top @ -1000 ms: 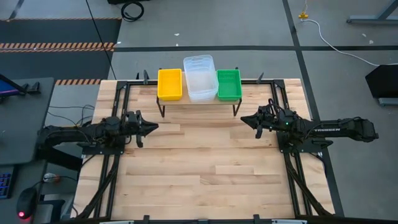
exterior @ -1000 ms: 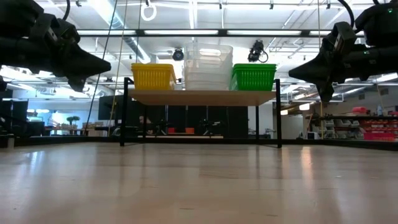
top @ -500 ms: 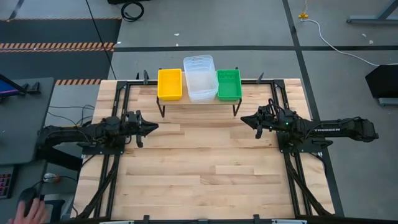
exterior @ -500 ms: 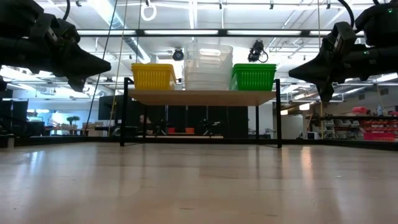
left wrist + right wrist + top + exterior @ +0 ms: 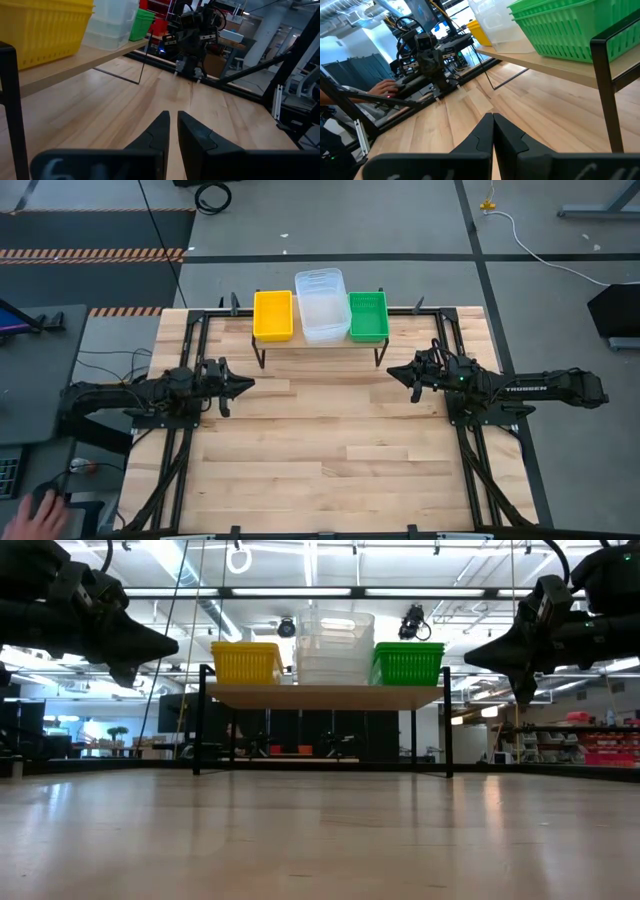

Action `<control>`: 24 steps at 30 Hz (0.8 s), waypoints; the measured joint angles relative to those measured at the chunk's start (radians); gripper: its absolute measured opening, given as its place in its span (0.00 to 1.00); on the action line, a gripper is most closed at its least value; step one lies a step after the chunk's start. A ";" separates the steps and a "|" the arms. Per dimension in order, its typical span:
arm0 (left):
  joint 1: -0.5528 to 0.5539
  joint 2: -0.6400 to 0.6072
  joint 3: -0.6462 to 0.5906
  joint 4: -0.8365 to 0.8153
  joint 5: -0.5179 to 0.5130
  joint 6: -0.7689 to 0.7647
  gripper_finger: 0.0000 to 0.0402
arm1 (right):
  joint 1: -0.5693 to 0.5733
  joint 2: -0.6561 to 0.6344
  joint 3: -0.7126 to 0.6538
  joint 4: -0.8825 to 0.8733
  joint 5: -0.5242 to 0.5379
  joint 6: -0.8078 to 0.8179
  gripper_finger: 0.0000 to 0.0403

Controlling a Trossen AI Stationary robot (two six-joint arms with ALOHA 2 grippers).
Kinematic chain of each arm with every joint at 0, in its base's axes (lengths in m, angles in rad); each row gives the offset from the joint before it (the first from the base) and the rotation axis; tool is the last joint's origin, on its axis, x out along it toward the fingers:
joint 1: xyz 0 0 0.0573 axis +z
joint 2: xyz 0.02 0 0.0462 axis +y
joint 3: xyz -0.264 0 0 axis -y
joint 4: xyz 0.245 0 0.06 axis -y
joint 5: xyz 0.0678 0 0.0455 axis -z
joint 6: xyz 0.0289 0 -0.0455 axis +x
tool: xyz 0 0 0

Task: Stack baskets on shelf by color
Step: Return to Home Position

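Three stacks of baskets rest by their bottoms on the shelf's plank (image 5: 325, 696) at the table's far edge: yellow baskets (image 5: 273, 315) on the left, clear baskets (image 5: 321, 304) in the middle, green baskets (image 5: 368, 316) on the right. My left gripper (image 5: 248, 384) hovers slightly open over the table's left side, near of the shelf, holding nothing. My right gripper (image 5: 392, 372) hovers shut at the right side, also holding nothing. The fingertips of each point toward the table's middle.
The shelf's black legs (image 5: 262, 358) stand on the wooden table (image 5: 330, 450) between the two grippers. A person's hand (image 5: 38, 512) rests on a mouse on a side desk left of the table. Black frame rails run along both table sides.
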 joint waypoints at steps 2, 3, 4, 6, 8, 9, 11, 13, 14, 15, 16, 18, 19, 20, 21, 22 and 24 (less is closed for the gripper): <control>0.000 0.000 0.000 0.000 0.000 0.000 0.10 | 0.000 0.000 0.000 0.000 0.000 0.000 0.04; 0.000 0.000 0.000 0.000 0.000 0.000 0.10 | 0.000 0.000 0.000 0.000 0.000 0.000 0.04; 0.000 0.000 0.000 0.000 0.000 0.000 0.10 | 0.000 0.000 0.000 0.000 0.000 0.000 0.04; 0.000 0.000 0.000 0.000 0.000 0.000 0.09 | 0.000 0.000 0.000 0.000 0.000 0.000 0.04; 0.000 0.000 0.000 0.000 0.000 0.000 0.09 | 0.000 0.000 0.000 0.000 0.000 0.000 0.04; 0.000 0.000 0.000 0.000 0.000 0.000 0.09 | 0.000 0.000 0.000 0.000 0.000 0.000 0.04; 0.000 0.000 0.000 0.000 0.000 0.000 0.09 | 0.000 0.000 0.000 0.000 0.000 0.000 0.04; 0.000 0.000 0.000 0.000 0.000 0.000 0.10 | 0.000 0.000 0.000 0.000 0.000 0.000 0.04; 0.000 0.000 0.000 0.000 0.000 0.000 0.10 | 0.000 0.000 0.000 0.000 0.000 0.000 0.04; 0.000 0.000 0.000 0.000 0.000 0.000 0.11 | 0.000 0.000 0.000 0.000 0.000 0.000 0.04; 0.000 0.000 0.000 0.000 0.000 0.000 0.11 | 0.000 0.000 0.000 0.000 0.000 0.000 0.04; 0.000 0.000 0.000 0.000 0.000 0.000 0.10 | 0.000 0.000 0.000 0.000 0.000 0.000 0.04; 0.000 0.000 0.000 0.000 0.000 0.000 0.10 | 0.000 0.000 0.000 0.000 0.000 0.000 0.04; 0.000 0.000 0.000 0.000 0.000 0.000 0.10 | 0.000 0.000 0.000 0.000 0.000 0.000 0.04; 0.000 0.000 0.000 0.000 0.000 0.000 0.09 | 0.000 0.000 0.000 0.000 0.000 0.000 0.04; 0.000 0.000 0.000 0.000 0.000 0.000 0.09 | 0.000 0.000 0.000 0.000 0.000 0.000 0.04; 0.000 0.000 0.000 0.000 0.000 0.000 0.09 | 0.000 0.000 0.000 0.000 0.000 0.000 0.04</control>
